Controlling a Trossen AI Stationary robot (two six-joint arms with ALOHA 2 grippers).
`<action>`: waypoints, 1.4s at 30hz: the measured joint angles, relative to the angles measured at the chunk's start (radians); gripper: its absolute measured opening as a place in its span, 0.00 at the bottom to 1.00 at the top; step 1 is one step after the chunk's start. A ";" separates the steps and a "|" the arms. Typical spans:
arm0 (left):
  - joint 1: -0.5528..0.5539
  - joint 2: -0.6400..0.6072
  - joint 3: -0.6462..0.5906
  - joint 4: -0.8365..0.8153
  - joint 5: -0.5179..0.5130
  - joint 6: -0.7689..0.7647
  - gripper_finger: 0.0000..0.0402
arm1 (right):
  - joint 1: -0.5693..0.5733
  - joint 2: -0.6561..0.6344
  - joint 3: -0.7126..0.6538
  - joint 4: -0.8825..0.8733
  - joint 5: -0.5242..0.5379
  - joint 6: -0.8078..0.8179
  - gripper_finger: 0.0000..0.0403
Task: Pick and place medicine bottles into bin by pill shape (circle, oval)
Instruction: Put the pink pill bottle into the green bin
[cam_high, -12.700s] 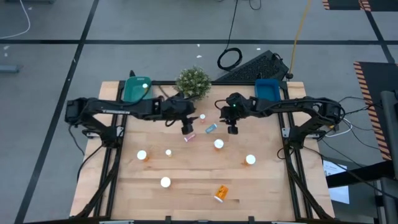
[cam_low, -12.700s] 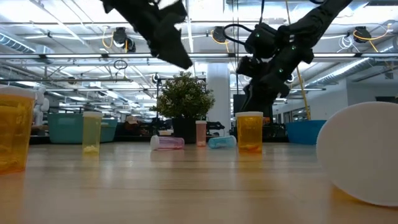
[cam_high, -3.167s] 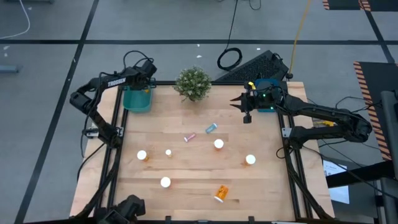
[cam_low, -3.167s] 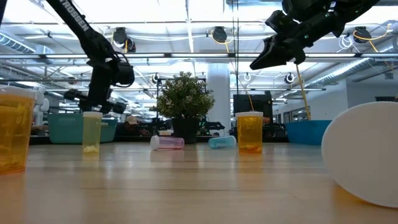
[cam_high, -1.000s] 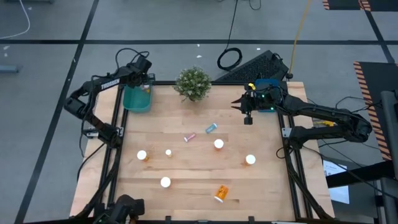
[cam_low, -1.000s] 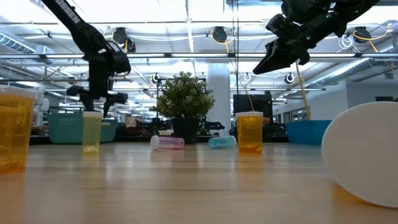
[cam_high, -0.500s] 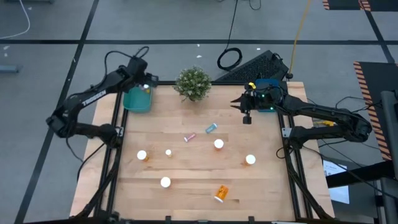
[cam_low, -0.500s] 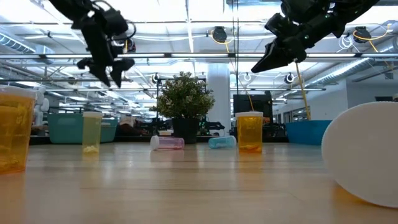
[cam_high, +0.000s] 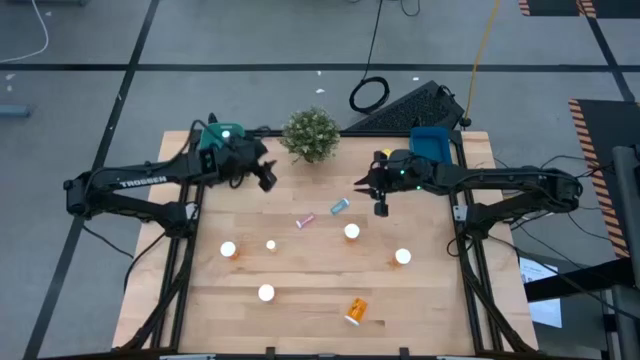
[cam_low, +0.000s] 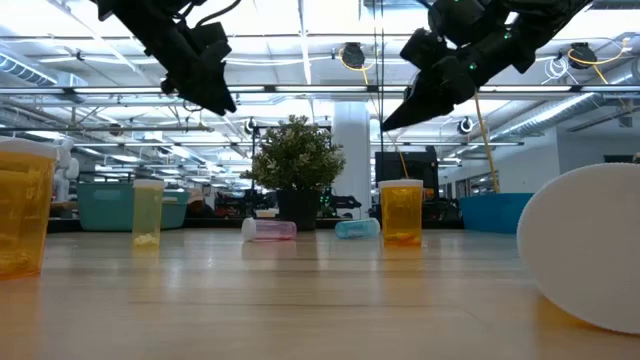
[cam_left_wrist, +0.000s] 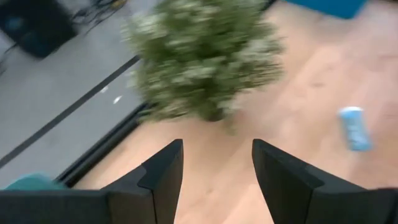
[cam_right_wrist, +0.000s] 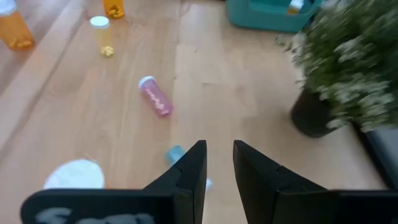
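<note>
Nearest to you, one orange bottle (cam_high: 355, 311) lies on its side close to the near edge of the table (cam_high: 300, 335). Its long axis runs roughly near to far, with the white cap at the near end. It would need a grasp across the body, not down over the cap.

Farther in, five bottles stand upright with their white caps facing up. One stands alone (cam_high: 265, 292). Beyond it a pair stands on the left (cam_high: 229, 249) and two more on the right (cam_high: 402, 257). Standing like that, each suits a straight descent.

Past those, the pink bottle (cam_high: 305, 221) and the light blue bottle (cam_high: 340, 206) lie flat near the table's middle. Both axes slant from near-left to far-right. Which end carries the blue one's cap is hard to say from above.

Your right gripper (cam_high: 379, 207) hangs above the table just right of the blue bottle, its jaws only narrowly parted and empty. I judge it is on its way to the pink bottle, and you would want it wider and turned across the slanted body. Your left gripper (cam_high: 266, 178) hangs over the far left, jaws about half open and empty, pointing toward the plant (cam_high: 311, 132).

Farthest off sit the teal bin (cam_high: 208, 138) on the left and the blue bin (cam_high: 430, 142) on the right.
</note>
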 joint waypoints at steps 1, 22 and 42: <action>-0.016 0.001 -0.009 0.022 0.001 0.013 0.49 | 0.008 0.012 0.000 0.004 0.000 0.021 0.19; -0.252 0.028 -0.015 0.110 0.082 0.053 0.49 | 0.100 0.262 0.104 0.084 0.048 0.112 0.19; -0.422 0.036 -0.145 0.055 0.041 -0.167 0.49 | 0.193 0.705 0.488 0.009 -0.010 -0.118 0.51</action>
